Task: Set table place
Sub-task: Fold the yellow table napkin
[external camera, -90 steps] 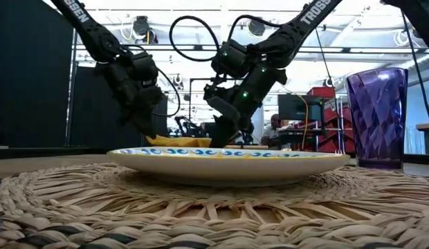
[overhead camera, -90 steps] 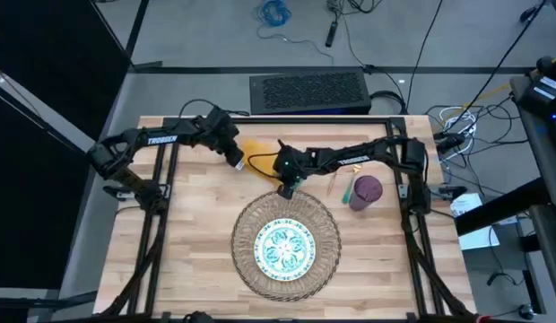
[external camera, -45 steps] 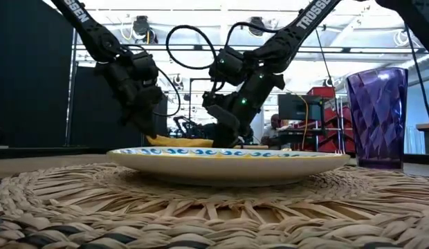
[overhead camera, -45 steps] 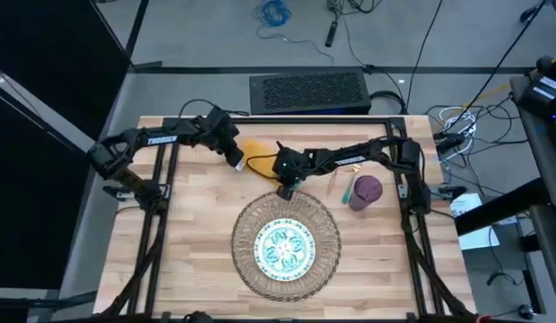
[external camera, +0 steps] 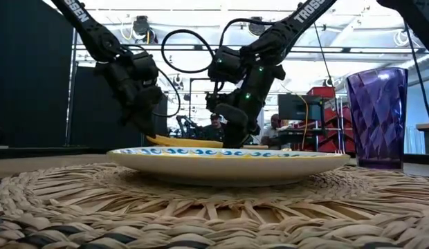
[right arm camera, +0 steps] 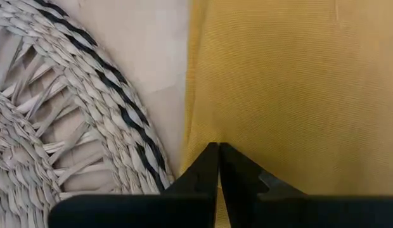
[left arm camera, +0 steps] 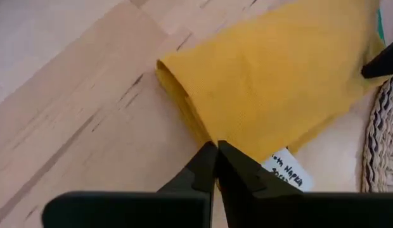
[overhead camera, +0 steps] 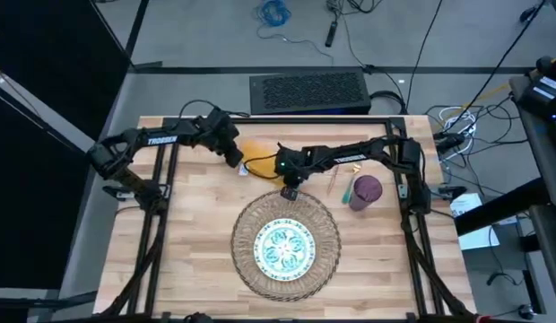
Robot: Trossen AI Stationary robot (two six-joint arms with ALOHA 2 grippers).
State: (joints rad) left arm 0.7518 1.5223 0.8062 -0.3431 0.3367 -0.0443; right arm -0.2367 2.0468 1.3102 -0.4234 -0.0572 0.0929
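Observation:
The mustard-yellow napkin lies folded on the light wood table, just beyond the round woven mat. The blue-green plate sits in the mat's middle. My left gripper is shut at the napkin's left edge. My right gripper is shut at the napkin's near right edge, beside the mat's far rim. The purple cup stands upright to the right, with green-handled cutlery lying next to it. My left gripper pinches the napkin's thick folded edge between its two fingers, slanting down from the table's left. The napkin rests on the table, and its white label shows beside the fingers. My right gripper pinches the napkin's edge nearest the mat. Its fingers point down from above. The cloth around them lies flat.
In the low view the plate and the mat fill the foreground, and the cup stands at the right. Black frame rails run along both table sides. Bare wood shows on either side of the mat.
My right gripper has shifted a little toward the table's right edge and tipped more upright, still shut on the napkin. In the low view the napkin's right end now reaches farther right, drawn out. My left gripper has kept still.

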